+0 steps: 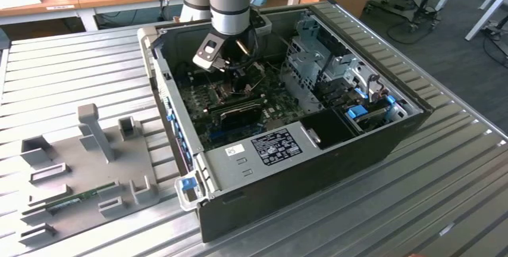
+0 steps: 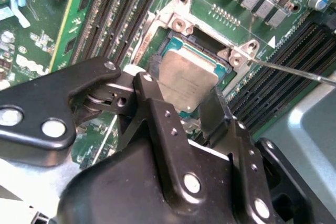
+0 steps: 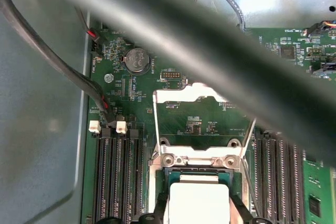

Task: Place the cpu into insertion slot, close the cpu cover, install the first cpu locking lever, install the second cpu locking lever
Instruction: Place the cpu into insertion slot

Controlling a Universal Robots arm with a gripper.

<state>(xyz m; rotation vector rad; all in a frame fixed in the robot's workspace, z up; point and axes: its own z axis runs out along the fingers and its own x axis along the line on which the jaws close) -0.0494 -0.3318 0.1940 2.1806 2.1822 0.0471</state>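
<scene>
Your arm (image 1: 226, 1) comes down from the upper middle of the exterior view into the open computer case (image 1: 317, 168), which lies on its side on the slatted metal counter (image 1: 80, 66). The gripper (image 1: 235, 72) is low over the green board inside the case. At the lower left of that view, a grey fixture tray (image 1: 80, 179) sits on the counter with a memory stick (image 1: 80, 199) lying on it, well apart from the case.

In both wrist views your gripper (image 2: 178, 92) (image 3: 199, 208) is clamped on the cpu (image 2: 186, 77) (image 3: 199, 200), with one black finger (image 2: 152, 103) against each of two opposite edges. The cpu's pale face points up at the cameras. It is directly over the insertion slot (image 2: 173, 45) (image 3: 195, 171), inside the silver frame. You cannot tell from these views whether it is fully seated or just above the socket.

In the first wrist view the cpu cover (image 3: 178, 95) is swung open, away from the slot, and green board shows through its window. Long black memory slots (image 2: 121, 14) (image 3: 118, 177) flank the socket on both sides. In the second wrist view a thin metal rod (image 2: 294, 70) runs out from the frame's corner across one bank of them. A coin cell (image 3: 138, 60) sits on the board beyond the cover, and a blurred dark cable (image 3: 210, 40) crosses close to the first wrist camera.
</scene>
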